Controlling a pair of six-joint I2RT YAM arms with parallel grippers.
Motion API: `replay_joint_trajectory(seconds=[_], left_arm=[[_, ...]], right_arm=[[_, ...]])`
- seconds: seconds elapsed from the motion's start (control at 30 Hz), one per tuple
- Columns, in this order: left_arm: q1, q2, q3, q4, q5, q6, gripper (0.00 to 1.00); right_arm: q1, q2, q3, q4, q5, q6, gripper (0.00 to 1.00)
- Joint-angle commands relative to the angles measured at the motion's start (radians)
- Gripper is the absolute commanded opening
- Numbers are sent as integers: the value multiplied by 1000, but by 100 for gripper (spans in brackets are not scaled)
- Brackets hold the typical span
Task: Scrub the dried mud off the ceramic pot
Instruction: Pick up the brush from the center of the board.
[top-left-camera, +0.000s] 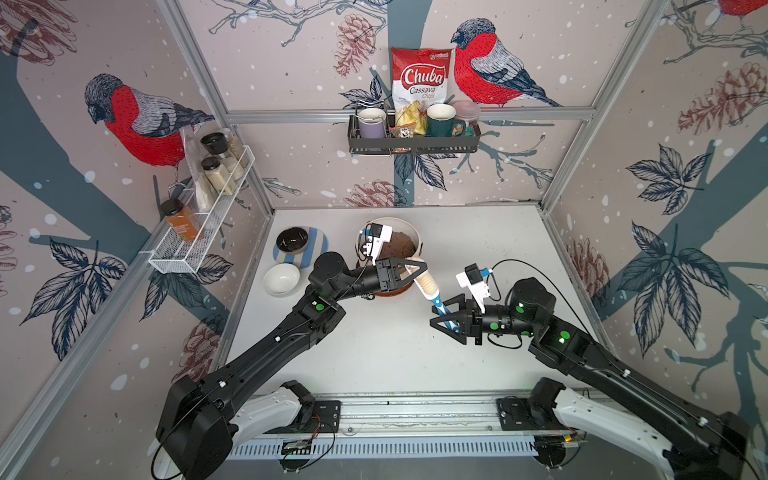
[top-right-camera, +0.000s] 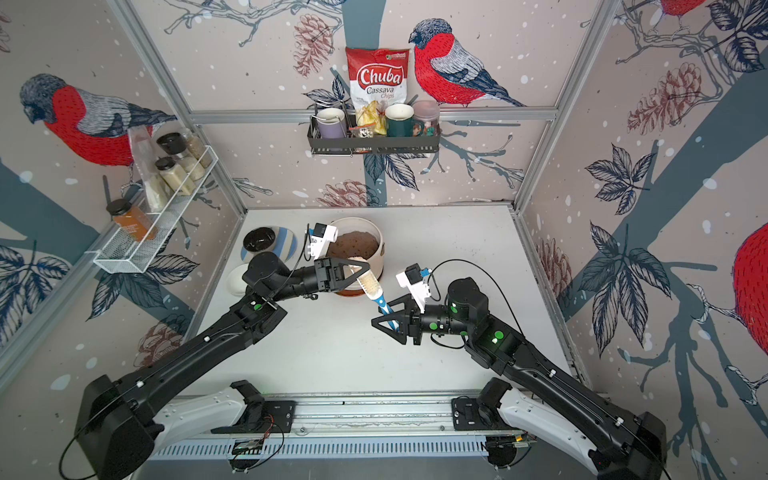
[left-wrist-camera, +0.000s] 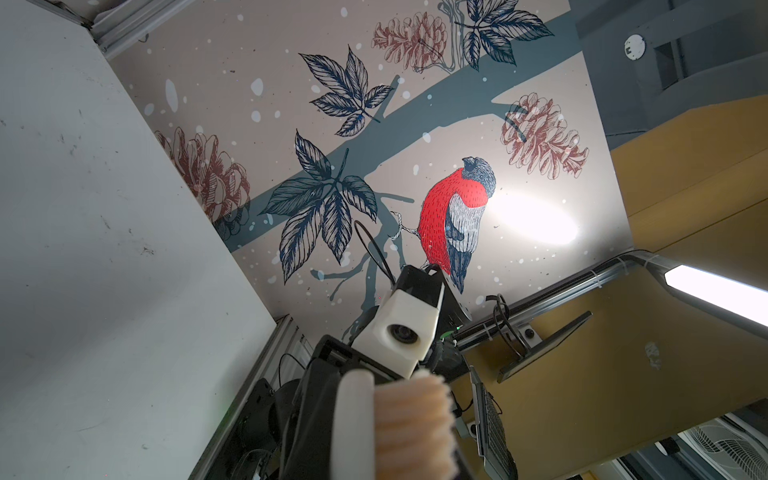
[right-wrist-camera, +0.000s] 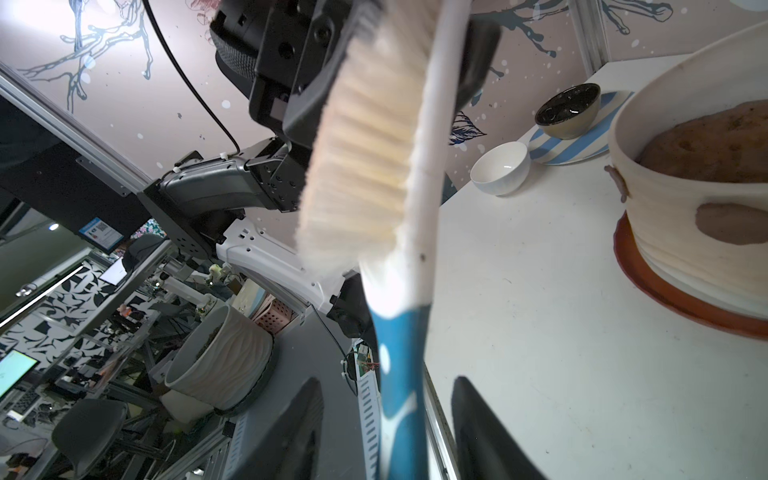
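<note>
Right wrist view gives us the clearest look: the right gripper has its jaws standing apart on either side of the blue handle of the brush. A gap shows on each side, so we call it open around the handle, not clamped. Farther along the brush from that gripper, the left gripper is closed on the cream bristle head. The ceramic pot stands on its brown saucer just beyond the left gripper and ahead of the right one. Dried mud sits as a patch on its ribbed wall facing the right gripper.
</note>
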Motion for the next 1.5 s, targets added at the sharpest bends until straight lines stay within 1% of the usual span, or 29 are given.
replay_joint_trajectory(seconds=[0.0,0.03,0.07,0.1,0.13,0.2,0.23,0.27,0.3,0.33,0.37,0.4,0.43,0.5,0.57,0.63,0.7,0.8,0.97,1.1,1.17,1.2,1.23,1.3,1.33,1.37,1.4,1.47], left_arm=[[14,4,-11,106,26,-33,15],[17,6,-18,126,26,-46,16],[20,6,-27,147,26,-59,19],[23,6,-34,164,27,-69,24],[28,7,-40,179,30,-80,28],[47,6,-51,220,36,-106,46],[57,3,-55,234,35,-119,71],[68,-1,-61,236,32,-129,86],[78,-9,-68,233,25,-130,93],[88,-21,-77,224,16,-125,97],[96,-29,-83,195,7,-111,98],[103,-41,-82,147,0,-89,99],[107,-48,-78,94,-7,-60,99],[108,-63,-54,-87,-35,28,99],[107,-75,-40,-251,-79,104,99],[107,-75,-30,-338,-113,147,99],[107,-61,-19,-369,-120,150,98],[107,-46,-20,-369,-124,137,97],[107,-23,-19,-423,-151,146,88],[106,-16,-34,-363,-151,131,85],[106,-9,-27,-361,-141,133,82],[106,-9,-29,-358,-136,133,78],[106,-7,-32,-350,-132,133,71],[106,-2,-39,-327,-123,131,54],[106,1,-36,-321,-115,128,43],[106,5,-32,-316,-108,124,37],[107,6,-33,-300,-99,117,34],[106,3,-43,-244,-88,96,34]], right_arm=[[-1,12,-1,62,-30,19,28],[-1,19,-1,70,-28,23,18],[0,29,2,67,-24,22,5],[-2,37,8,50,-11,16,0],[-2,49,18,15,6,3,0],[-5,70,41,-51,38,-37,0],[-6,79,48,-64,56,-47,0],[-7,90,54,-76,67,-55,0],[-6,99,63,-90,86,-70,0],[-3,108,77,-119,114,-93,0],[0,121,96,-156,155,-124,0],[9,134,119,-214,202,-169,0],[24,148,146,-272,279,-216,0],[74,186,197,-367,471,-304,0],[143,226,241,-422,693,-380,0],[205,269,277,-450,837,-432,0],[232,306,300,-451,915,-441,0],[246,333,319,-421,936,-445,0],[302,339,317,-340,1000,-473,0],[354,355,317,-314,1000,-519,0],[360,360,316,-302,1001,-513,0],[359,361,318,-301,1001,-507,0],[360,361,319,-301,997,-506,0],[359,358,315,-302,996,-502,0],[358,356,312,-302,1000,-500,0],[356,353,308,-301,1003,-500,0],[354,350,304,-299,1001,-499,0],[349,347,301,-306,973,-498,0]])
